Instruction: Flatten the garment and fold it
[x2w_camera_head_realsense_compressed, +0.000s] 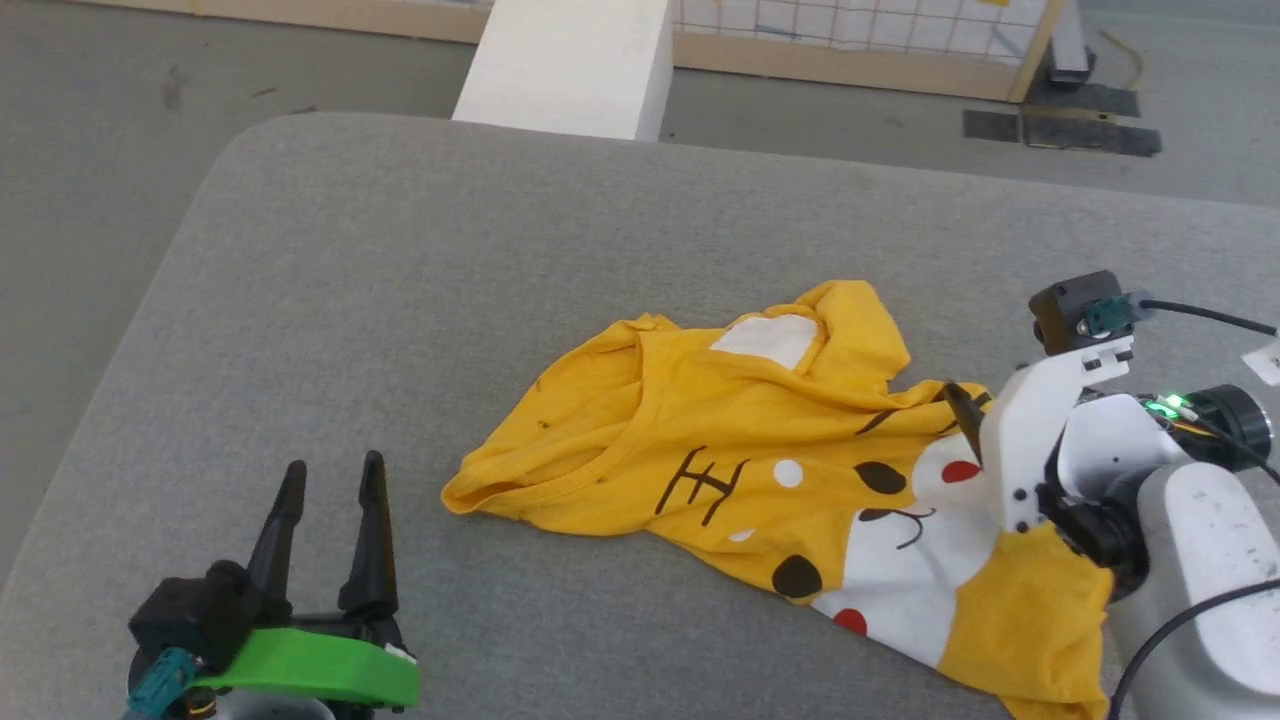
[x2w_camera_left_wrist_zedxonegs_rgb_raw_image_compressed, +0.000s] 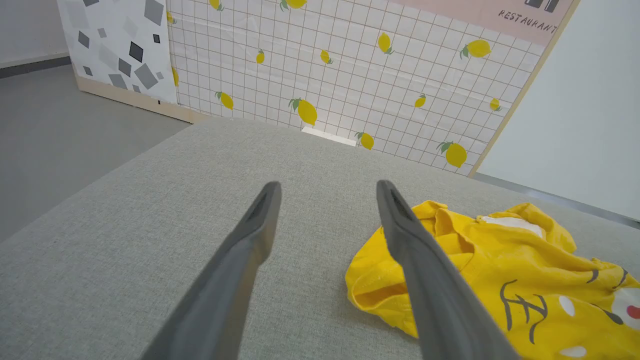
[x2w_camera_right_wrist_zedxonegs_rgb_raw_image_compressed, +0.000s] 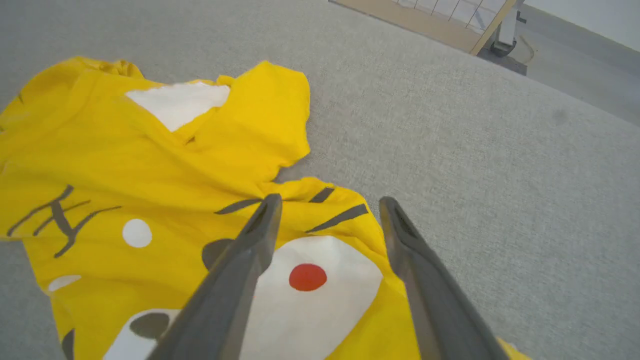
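The garment (x2w_camera_head_realsense_compressed: 760, 470) is lying crumpled on the grey padded surface (x2w_camera_head_realsense_compressed: 400, 300). The right gripper (x2w_camera_right_wrist_zedxonegs_rgb_raw_image_compressed: 330, 200) is hovering over its print, spread and empty. The left gripper (x2w_camera_head_realsense_compressed: 335, 462) is waiting spread, well apart from the collar end. Each should be taking an opposite edge and pulling outward (a sleeve is bunching on top). The white block (x2w_camera_head_realsense_compressed: 570, 60) beyond is not interfering.

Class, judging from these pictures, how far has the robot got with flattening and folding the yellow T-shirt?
Done: nothing yet; the T-shirt lies crumpled on the grey cushion. In hand: the right gripper, open, points at its printed part; the left gripper, open, sits apart from it. Left: grasping, flattening, every fold.
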